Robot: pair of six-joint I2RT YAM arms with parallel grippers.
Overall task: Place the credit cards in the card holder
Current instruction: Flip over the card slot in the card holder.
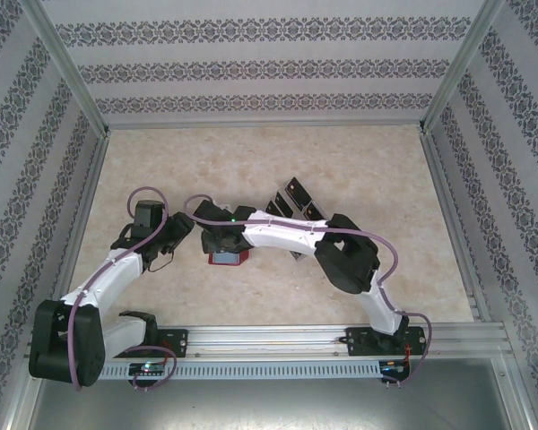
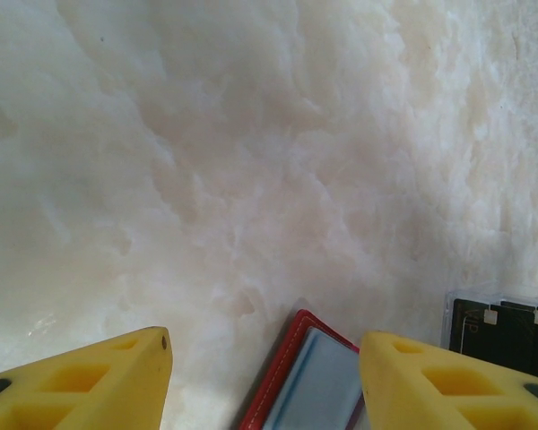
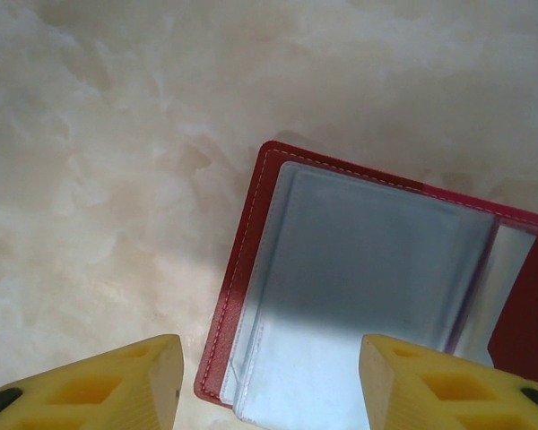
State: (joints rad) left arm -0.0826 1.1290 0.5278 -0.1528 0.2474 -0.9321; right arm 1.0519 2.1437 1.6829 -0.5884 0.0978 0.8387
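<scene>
The red card holder lies open and flat on the marble table, its grey-blue clear pockets facing up. My right gripper hovers open over its near left corner, with nothing between the yellow fingers. My left gripper is open too; one corner of the card holder lies on the table between its fingers, untouched. Several black credit cards stand to the right. From above, the card holder peeks out under the right gripper, the left gripper sits beside it, and the credit cards are behind the right arm.
The cards stand in a clear plastic slotted tray, partly hidden by the right forearm in the top view. Patterned walls and metal rails bound the marble table.
</scene>
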